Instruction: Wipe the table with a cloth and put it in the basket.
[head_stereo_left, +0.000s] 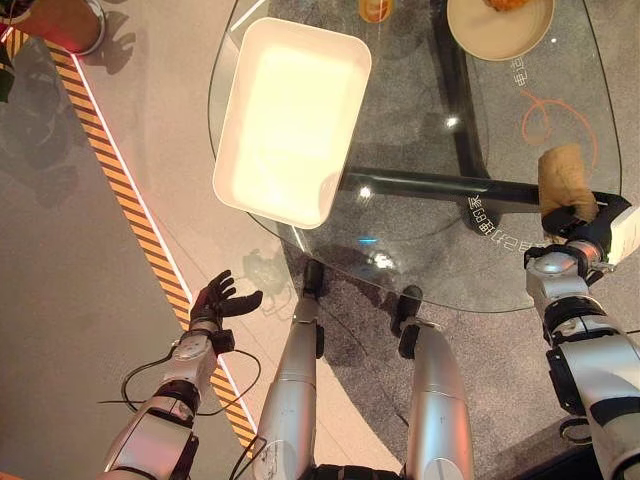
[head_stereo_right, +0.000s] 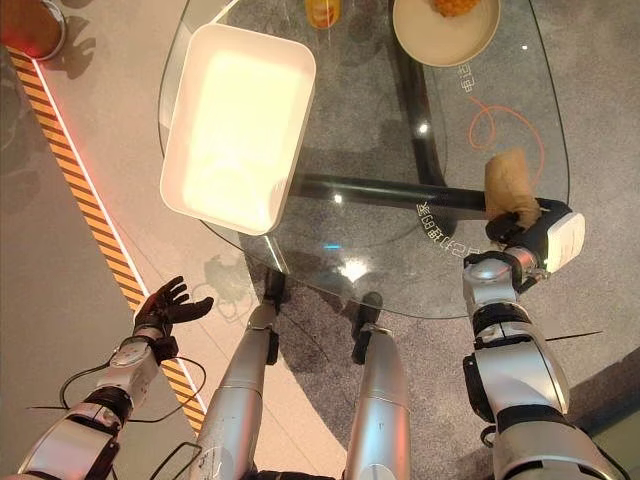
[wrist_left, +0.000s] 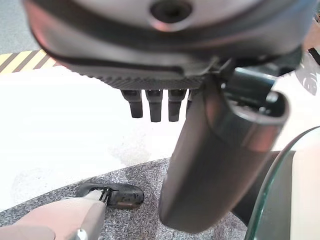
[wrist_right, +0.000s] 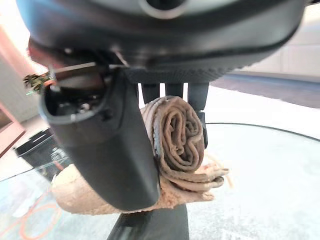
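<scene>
So the right hand has its fingers and thumb curled round the rolled-up tan cloth, right at the near right edge of the glass worktop. In the right wrist view you can see the roll's spiral end squeezed between thumb and fingers, with the cloth resting on the glass. The white basket sits on the left part of the worktop, well apart from the cloth. A plate with some food is at the far side, and an orange cup is near it. The left hand is held at about table height off the worktop, fingers loosely spread, holding nothing.
</scene>
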